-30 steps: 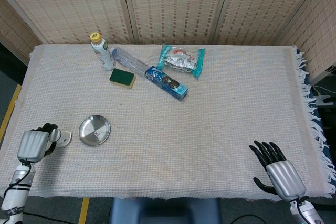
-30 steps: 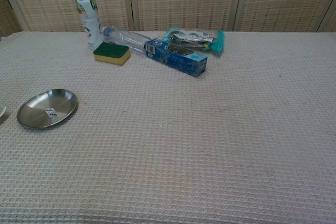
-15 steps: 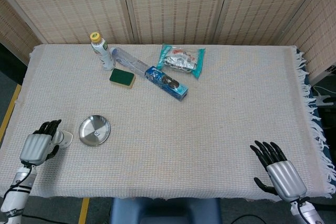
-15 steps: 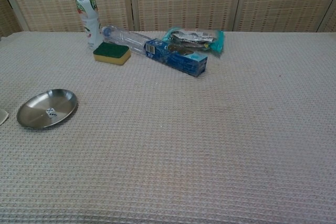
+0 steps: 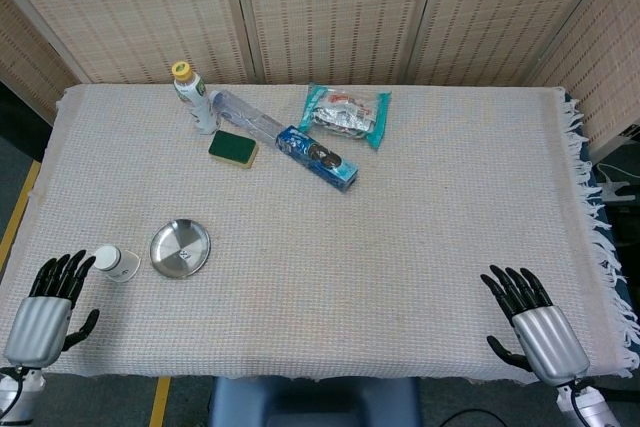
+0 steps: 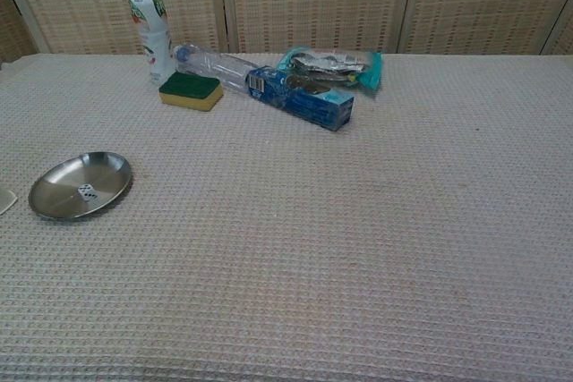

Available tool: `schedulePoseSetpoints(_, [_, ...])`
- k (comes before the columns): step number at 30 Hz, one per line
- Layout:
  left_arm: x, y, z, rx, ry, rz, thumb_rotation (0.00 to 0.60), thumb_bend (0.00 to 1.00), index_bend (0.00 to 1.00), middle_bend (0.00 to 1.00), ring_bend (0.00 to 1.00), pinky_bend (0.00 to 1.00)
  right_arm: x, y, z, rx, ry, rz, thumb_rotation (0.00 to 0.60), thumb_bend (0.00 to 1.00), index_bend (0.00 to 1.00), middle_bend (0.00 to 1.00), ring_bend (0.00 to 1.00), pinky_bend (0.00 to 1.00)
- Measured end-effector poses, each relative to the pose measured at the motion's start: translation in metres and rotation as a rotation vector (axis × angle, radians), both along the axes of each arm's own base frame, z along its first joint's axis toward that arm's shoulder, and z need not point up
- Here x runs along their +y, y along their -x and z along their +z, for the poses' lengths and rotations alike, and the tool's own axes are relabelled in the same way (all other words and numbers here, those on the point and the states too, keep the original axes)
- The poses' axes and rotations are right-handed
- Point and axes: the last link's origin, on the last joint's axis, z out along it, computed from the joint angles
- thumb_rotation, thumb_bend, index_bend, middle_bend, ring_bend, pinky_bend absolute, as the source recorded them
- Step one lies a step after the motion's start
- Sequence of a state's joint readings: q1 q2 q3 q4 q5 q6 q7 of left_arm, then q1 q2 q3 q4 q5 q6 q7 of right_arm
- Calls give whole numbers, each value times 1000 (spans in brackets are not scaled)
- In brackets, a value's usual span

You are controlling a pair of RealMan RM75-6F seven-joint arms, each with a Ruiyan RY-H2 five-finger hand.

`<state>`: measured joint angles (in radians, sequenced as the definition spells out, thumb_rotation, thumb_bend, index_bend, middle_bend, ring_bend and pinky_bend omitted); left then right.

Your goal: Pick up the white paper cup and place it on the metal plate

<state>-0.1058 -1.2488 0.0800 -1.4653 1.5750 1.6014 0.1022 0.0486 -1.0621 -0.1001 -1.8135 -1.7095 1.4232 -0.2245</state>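
Woven screens close off the back of the scene, and in front of them our table (image 5: 420,247) lies under a pale waffle-weave cloth. We keep our left hand (image 5: 45,307) at the near left corner, fingers (image 5: 62,273) spread and holding nothing. Our right hand (image 5: 535,322) rests at the near right edge, likewise splayed and empty. The small white cup (image 5: 115,264) lies tipped on its side just beyond our left fingertips, near them but apart, between the hand and the steel dish (image 5: 180,248). A die (image 6: 87,191) sits inside that dish. From the left fingers the cup lies slightly forward and to the right; its long axis appears to run roughly left to right, mouth toward the dish, though it is too small to be certain. We judge the left hand far the nearer; the right is well apart, across the table. At the far side stand a bottle (image 5: 191,96), a sponge (image 5: 233,149), a blue box (image 5: 317,157) and a snack packet (image 5: 346,114).
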Motion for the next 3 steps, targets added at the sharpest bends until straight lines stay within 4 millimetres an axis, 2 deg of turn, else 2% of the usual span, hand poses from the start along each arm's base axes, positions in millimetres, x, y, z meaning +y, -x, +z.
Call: schedulePoseSetpoints(3, [-15,-4,3,-26,33,-19,600,334,0,0,0,61,-1,0,-1,-1,-9,-2,536,190,0,0,0,0])
